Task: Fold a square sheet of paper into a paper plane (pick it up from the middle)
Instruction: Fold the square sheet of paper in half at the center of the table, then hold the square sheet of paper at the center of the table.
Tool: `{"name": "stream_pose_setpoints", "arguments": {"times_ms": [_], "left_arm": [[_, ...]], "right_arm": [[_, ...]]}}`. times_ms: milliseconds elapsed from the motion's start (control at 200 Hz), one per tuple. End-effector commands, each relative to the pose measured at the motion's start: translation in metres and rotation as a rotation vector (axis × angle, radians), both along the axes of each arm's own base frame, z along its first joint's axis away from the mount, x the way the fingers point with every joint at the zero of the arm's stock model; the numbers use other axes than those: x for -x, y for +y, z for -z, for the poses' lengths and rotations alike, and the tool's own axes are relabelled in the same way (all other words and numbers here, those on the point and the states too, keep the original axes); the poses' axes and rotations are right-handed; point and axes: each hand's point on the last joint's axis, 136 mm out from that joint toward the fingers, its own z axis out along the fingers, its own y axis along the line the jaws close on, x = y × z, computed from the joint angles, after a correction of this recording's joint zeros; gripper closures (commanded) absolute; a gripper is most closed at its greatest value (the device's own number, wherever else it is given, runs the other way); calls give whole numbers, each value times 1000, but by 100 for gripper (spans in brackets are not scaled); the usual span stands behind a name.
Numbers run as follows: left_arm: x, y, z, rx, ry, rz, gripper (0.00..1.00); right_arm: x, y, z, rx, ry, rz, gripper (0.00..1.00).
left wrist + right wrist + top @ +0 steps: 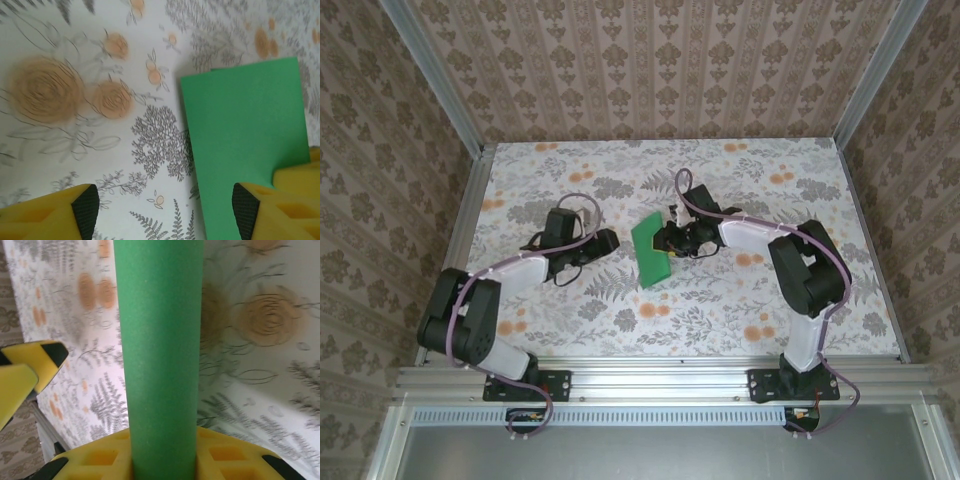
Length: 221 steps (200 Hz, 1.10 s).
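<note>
The green sheet of paper lies at the table's middle, folded or bent into a narrow rectangle. Its right side is lifted by my right gripper. In the right wrist view the paper rises as a curved green band from between the yellow jaws of the right gripper, which is shut on it. My left gripper sits just left of the sheet. In the left wrist view the left gripper is open and low over the table, with its right fingertip over the paper's left part.
The floral tabletop is bounded by metal rails and patterned walls. Both yellow fingers of the left gripper show at the left of the right wrist view. Free room lies in front of and behind the paper.
</note>
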Motion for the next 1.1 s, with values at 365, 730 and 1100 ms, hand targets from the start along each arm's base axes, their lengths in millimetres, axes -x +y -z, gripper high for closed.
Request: {"name": "stream_pose_setpoints", "arguments": {"times_ms": [365, 730, 1100], "left_arm": [[-8, -87, 6, 54, 14, 174, 61], [-6, -107, 40, -73, 85, 234, 89], [1, -105, 58, -130, 139, 262, 95]], "right_arm": [[7, -30, 42, 86, 76, 46, 64], [8, -33, 40, 93, 81, 47, 61], [7, -56, 13, 226, 9, 54, 45]]}}
